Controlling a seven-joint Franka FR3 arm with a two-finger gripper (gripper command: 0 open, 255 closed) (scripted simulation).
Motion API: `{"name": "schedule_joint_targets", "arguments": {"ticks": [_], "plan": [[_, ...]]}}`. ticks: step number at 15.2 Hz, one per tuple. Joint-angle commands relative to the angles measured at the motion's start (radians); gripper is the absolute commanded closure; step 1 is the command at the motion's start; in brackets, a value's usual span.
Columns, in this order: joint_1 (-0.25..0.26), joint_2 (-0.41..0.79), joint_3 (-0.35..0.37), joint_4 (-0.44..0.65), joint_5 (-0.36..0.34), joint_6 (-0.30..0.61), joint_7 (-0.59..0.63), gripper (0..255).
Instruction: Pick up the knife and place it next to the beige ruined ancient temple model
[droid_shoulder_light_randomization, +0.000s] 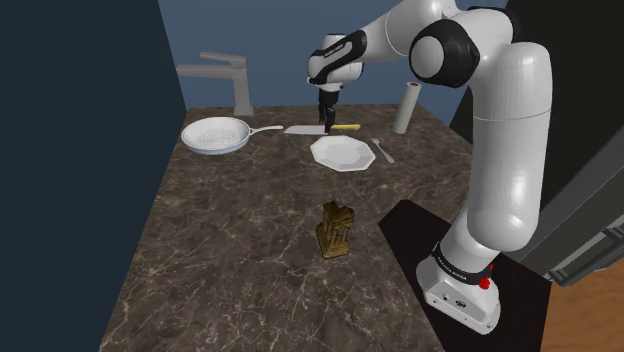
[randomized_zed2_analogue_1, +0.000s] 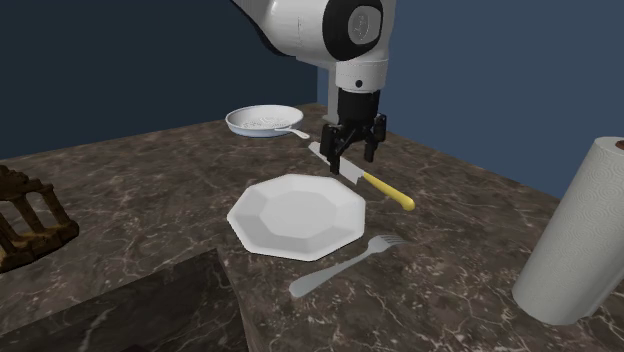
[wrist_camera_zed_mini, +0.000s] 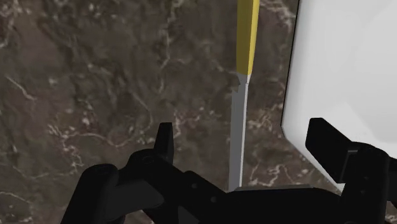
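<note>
The gripper (randomized_zed2_analogue_1: 352, 152) hangs over the knife (randomized_zed2_analogue_1: 377, 186) with its two fingers spread apart and nothing held. The knife lies flat on the dark marbled counter (randomized_zed2_analogue_1: 150, 190), right of centre in the second exterior view, just behind the white plate (randomized_zed2_analogue_1: 295, 215).

In the wrist view the grey blade runs between the fingers (wrist_camera_zed_mini: 165, 137) and neither one touches it. The yellow handle lies further out, and the plate's edge (wrist_camera_zed_mini: 305, 76) sits close to one finger.

To do this step well, I judge the hand should sink until the fingertips almost meet the counter. The blade is thin and flat, so a high grip would likely slip off. The finger on the plate side needs to stay clear of the rim. Closing nearer the handle might give a steadier hold.

The shoulder view gives what the wrist view lacks. The brown temple model (droid_shoulder_light_randomization: 335, 230) stands at lower centre, well apart from the knife (droid_shoulder_light_randomization: 305, 129), with the plate (droid_shoulder_light_randomization: 342, 153) between them. It also shows bare counter around the model for the set-down.

The second exterior view shows the fingertips low over the blade, though I cannot tell if they touch the counter. It also shows a fork (randomized_zed2_analogue_1: 340, 268) at lower centre
</note>
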Motion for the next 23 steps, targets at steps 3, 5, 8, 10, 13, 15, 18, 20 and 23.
{"name": "schedule_joint_targets", "arguments": {"ticks": [3, 5, 8, 10, 13, 15, 18, 20, 23], "plan": [[-0.002, 0.015, 0.004, -0.012, 0.008, 0.026, -0.006, 0], [-0.002, 0.015, 0.004, -0.012, 0.008, 0.026, -0.006, 0], [-0.002, 0.015, 0.004, -0.012, 0.008, 0.026, -0.006, 0], [-0.002, 0.015, 0.004, -0.012, 0.008, 0.026, -0.006, 255], [-0.002, 0.015, 0.004, -0.012, 0.008, 0.026, -0.006, 255], [-0.002, 0.015, 0.004, -0.012, 0.008, 0.026, -0.006, 255], [-0.002, 0.015, 0.004, -0.012, 0.008, 0.026, -0.006, 255], [-0.001, 0.008, 0.003, -0.008, 0.005, 0.016, -0.003, 255], [0.002, -0.01, -0.002, 0.007, -0.005, -0.016, 0.003, 255]]}}
